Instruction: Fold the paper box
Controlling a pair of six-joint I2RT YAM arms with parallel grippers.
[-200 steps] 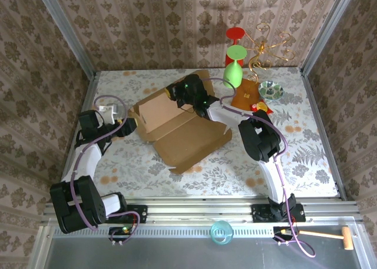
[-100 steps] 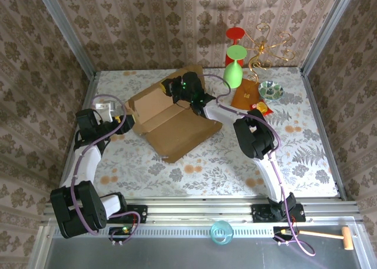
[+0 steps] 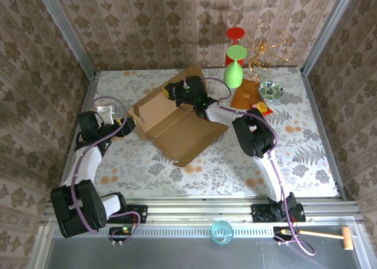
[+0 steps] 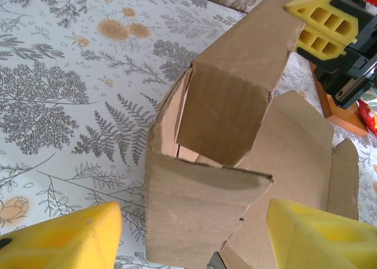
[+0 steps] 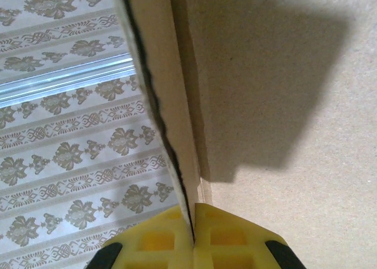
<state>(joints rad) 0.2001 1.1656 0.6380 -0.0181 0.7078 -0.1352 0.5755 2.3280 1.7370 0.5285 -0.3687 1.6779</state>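
The large light-brown corrugated cardboard paper box (image 3: pixel 179 128) lies half folded on the middle of the flower-patterned tabletop (image 3: pixel 306 157), a little toward the back. Its wide bottom panel is flat on the tabletop. The far long wall and the left end wall stand up, and the near edge points to the arm bases.

The right pincer (image 3: pixel 177 92) is at the far wall of the box, on its upper edge. In the right wrist view the two yellow fingers (image 5: pixel 156 245) are pressed together on the thin cardboard edge (image 5: pixel 283 133), so this pincer is clamped on the box. The left wrist view shows the same yellow pad of the right pincer (image 4: pixel 327 25) against the raised flap.

The left pincer (image 3: pixel 127 123) is just beside the left end of the box. Its yellow fingers (image 4: pixel 59 239) are wide apart, and the standing corner of the box (image 4: pixel 206 210) is between them and a little ahead. I cannot tell if they touch it.

Behind and to the right of the box stand a green plastic goblet (image 3: pixel 234 66), a red goblet (image 3: pixel 235 40) and a golden wire ornament (image 3: pixel 265 48). A darker orange-brown flat square piece (image 3: pixel 246 94) lies near them.
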